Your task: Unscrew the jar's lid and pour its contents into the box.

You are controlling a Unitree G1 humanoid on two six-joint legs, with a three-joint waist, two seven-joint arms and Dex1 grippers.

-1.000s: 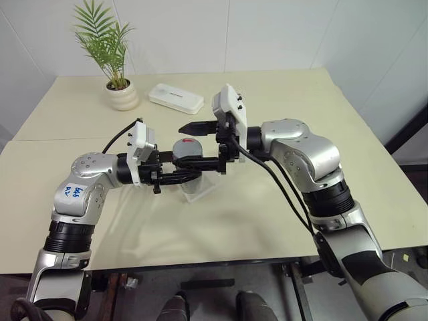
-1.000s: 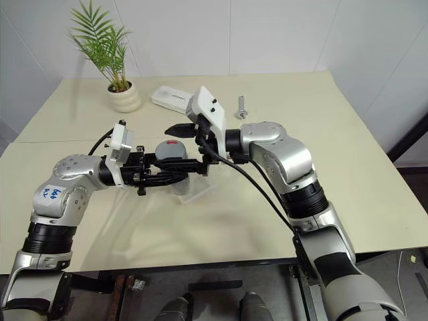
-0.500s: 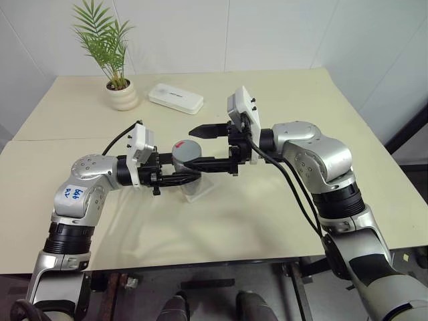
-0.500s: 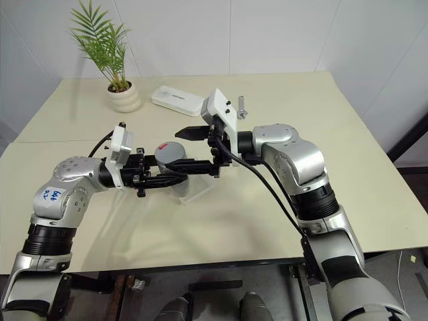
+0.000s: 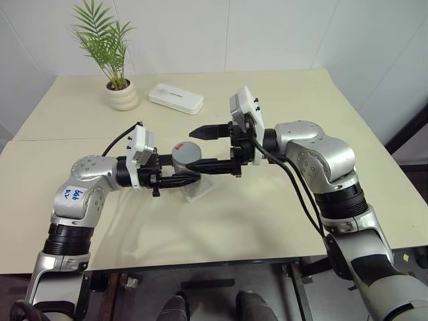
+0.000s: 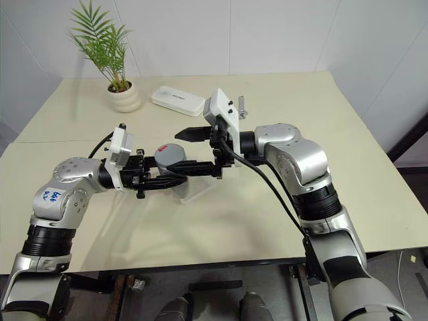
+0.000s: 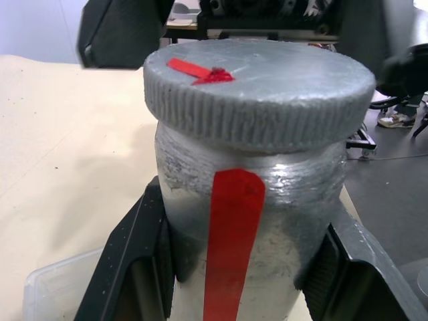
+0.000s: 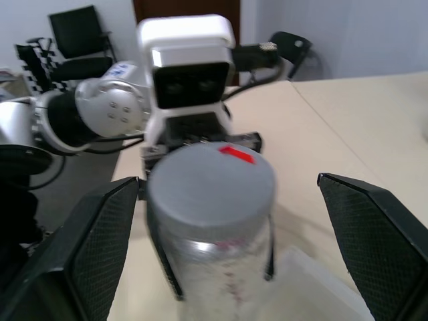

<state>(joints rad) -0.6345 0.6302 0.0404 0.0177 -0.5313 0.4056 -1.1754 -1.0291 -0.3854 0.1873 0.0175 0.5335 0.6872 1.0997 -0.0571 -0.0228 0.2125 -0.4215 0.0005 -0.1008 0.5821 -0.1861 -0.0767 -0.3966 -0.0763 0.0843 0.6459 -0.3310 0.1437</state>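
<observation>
While our left tool (image 5: 179,177) clamps the small silvery jar (image 7: 244,234), we'd grip its ribbed grey lid (image 7: 261,90) (rigid, grippy) with the wide-open right tool (image 5: 202,148).

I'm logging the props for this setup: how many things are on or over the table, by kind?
Jar with lid: 1
Clear box: 1
Potted plant: 1
White case: 1
Metal bolt: 1
Total: 5
</observation>
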